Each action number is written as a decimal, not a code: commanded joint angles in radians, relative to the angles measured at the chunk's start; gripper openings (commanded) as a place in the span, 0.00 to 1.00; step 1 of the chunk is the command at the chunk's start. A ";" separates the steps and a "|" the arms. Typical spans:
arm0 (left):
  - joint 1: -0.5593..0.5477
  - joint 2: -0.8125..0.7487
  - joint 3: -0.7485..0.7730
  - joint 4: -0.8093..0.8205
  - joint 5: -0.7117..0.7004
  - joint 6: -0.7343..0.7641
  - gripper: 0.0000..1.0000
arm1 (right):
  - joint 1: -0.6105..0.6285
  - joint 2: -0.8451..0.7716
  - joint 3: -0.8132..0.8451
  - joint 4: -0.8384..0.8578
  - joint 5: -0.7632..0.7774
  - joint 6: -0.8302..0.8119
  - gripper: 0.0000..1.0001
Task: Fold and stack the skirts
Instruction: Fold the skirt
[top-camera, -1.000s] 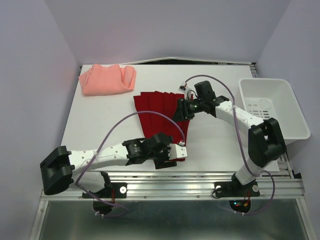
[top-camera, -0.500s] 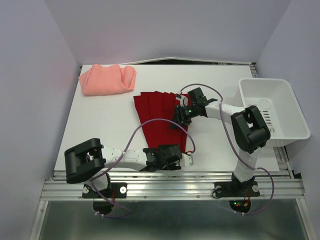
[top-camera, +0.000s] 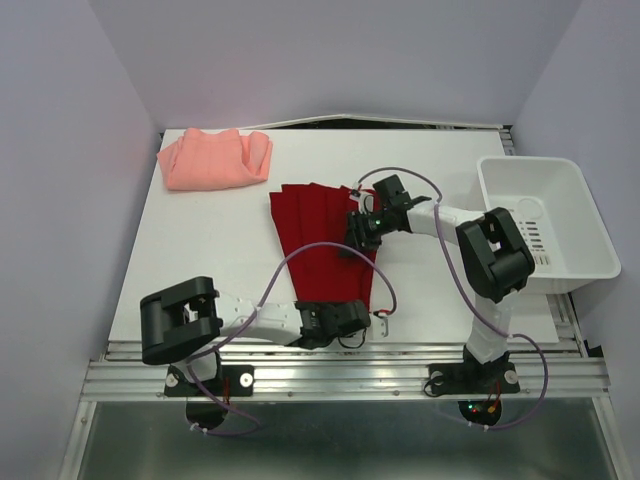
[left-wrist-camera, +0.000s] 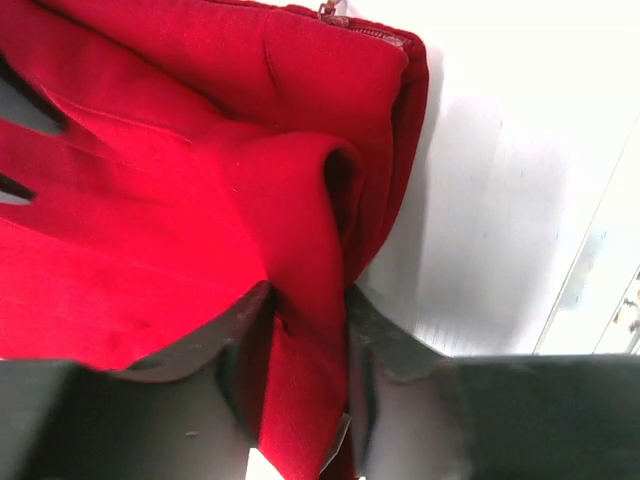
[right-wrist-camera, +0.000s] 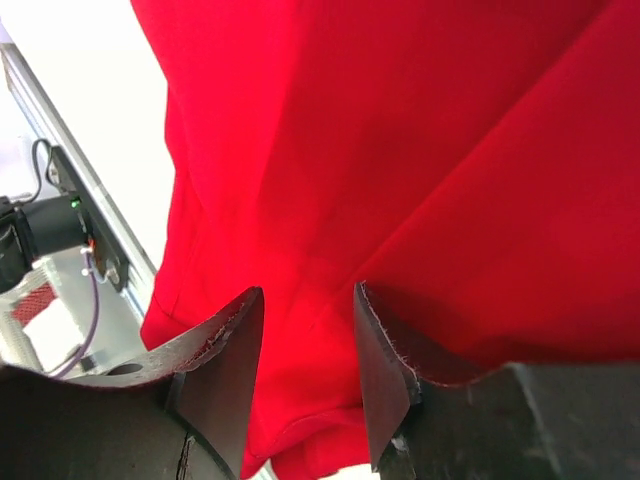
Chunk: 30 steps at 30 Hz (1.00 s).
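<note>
The deep red skirt (top-camera: 320, 245) lies fanned out mid-table, its narrow end towards me. My left gripper (top-camera: 350, 322) is at that near end. In the left wrist view a bunched fold of the red skirt (left-wrist-camera: 180, 200) fills the left gripper (left-wrist-camera: 308, 300), whose jaws pinch it. My right gripper (top-camera: 362, 228) sits low on the skirt's right edge. In the right wrist view the red skirt (right-wrist-camera: 400, 150) runs between the jaws of the right gripper (right-wrist-camera: 308, 305), and they are still part open. The salmon-pink skirt (top-camera: 213, 160) lies crumpled at the far left corner, away from both grippers.
A white plastic bin (top-camera: 590, 255) stands at the table's right edge, just beyond the right arm. The metal rail (top-camera: 350, 375) runs along the near edge, close under the left gripper. Purple cables loop over the red skirt.
My left gripper moved down at the red skirt's narrow end and closed on it. The right gripper shifted slightly, and the skirt is still fanned out.
</note>
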 joint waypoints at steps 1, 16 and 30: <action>0.000 -0.072 0.065 -0.148 0.053 -0.012 0.37 | 0.003 -0.034 0.110 0.005 0.032 -0.065 0.47; 0.000 -0.237 0.336 -0.581 0.481 0.010 0.00 | -0.064 0.155 0.453 -0.019 0.246 -0.205 0.64; 0.160 -0.088 0.710 -0.863 0.513 0.267 0.00 | -0.065 0.344 0.489 -0.226 -0.054 -0.294 0.36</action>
